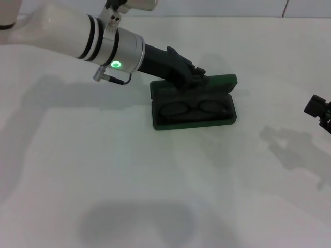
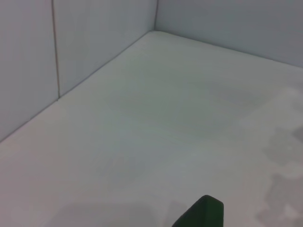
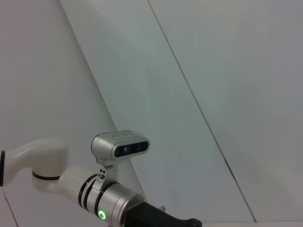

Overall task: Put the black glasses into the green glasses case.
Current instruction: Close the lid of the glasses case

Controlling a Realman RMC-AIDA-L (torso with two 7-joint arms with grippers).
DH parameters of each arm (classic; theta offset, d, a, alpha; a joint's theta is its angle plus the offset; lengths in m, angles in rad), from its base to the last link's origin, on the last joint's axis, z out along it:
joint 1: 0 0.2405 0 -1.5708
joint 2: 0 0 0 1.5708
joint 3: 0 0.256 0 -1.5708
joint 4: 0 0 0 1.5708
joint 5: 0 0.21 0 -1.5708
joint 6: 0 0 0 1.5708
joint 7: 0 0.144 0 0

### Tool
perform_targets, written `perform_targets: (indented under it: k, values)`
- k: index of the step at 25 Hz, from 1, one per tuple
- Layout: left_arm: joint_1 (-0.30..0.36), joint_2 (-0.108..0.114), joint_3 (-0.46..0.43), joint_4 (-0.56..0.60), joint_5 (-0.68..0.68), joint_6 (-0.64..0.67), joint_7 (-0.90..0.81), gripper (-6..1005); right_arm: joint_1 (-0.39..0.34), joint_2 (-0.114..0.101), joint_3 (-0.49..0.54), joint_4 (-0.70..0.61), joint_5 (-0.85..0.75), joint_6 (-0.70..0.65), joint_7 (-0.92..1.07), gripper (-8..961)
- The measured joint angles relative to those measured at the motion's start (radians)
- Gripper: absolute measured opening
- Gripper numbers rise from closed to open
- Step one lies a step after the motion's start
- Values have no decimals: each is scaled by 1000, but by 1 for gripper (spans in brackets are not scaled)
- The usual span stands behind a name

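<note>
The green glasses case (image 1: 192, 123) lies open at the table's middle, its lid (image 1: 225, 81) standing up behind the base. The black glasses (image 1: 177, 109) rest inside the base with both oval lenses facing up. My left gripper (image 1: 195, 77) reaches in from the upper left and sits against the lid's far edge, just above the glasses. A corner of the green glasses case (image 2: 204, 213) shows in the left wrist view. My right gripper (image 1: 320, 110) stays parked at the far right edge, well apart from the case.
The case stands on a white table (image 1: 129, 175) with white walls (image 2: 94, 42) behind it. The left arm (image 3: 106, 201) and its wrist camera appear in the right wrist view against the wall.
</note>
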Motion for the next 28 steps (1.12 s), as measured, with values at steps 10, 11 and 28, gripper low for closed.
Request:
perform_targets:
  k: [10,11,28]
  values:
    - [4,-24,8,5,71,49,-29,190,-2,-1,-3,0,-11,-2,-4,160]
    - [4,-27,8,5,82,61,-29,190,-3,-1,-3,0,-11,0,-6,160]
    - [205,-56,-252,405,185,144,-39,185,-17,-5,-6,0,-11,-12,-29,164]
